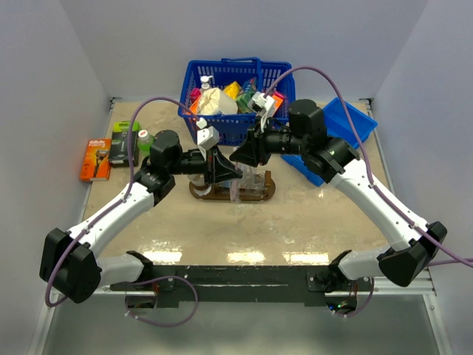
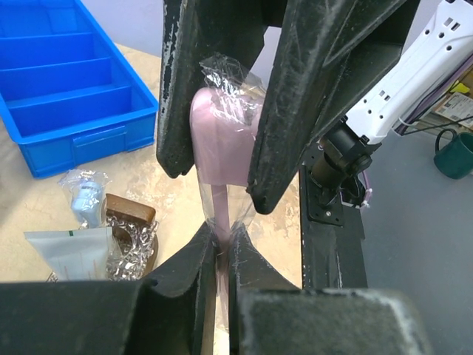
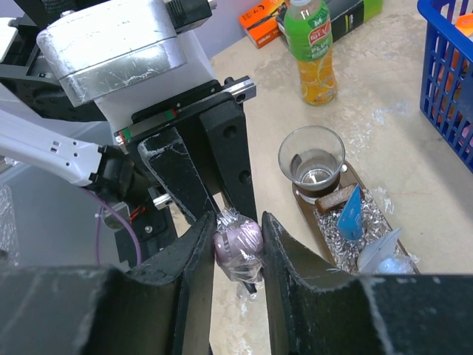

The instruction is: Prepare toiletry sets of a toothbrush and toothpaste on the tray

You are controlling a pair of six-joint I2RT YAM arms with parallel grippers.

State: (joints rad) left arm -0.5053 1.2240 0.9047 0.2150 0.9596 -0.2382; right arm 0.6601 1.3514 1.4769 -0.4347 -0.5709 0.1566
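Note:
The toothbrush, a pink stick in clear wrapping, is held between both grippers above the table. My left gripper is shut on its thin handle. My right gripper is shut on its wrapped head. In the top view the two grippers meet just above the tray, a dark brown oval board. On the tray stand a clear glass cup, a blue wedge-shaped tube and a paler whitish tube in silver shreds. The whitish tube also shows in the left wrist view.
A blue basket full of goods stands behind the tray. A blue plastic bin with compartments lies at the right. A green-capped bottle, a dark box and an orange razor box sit at the left.

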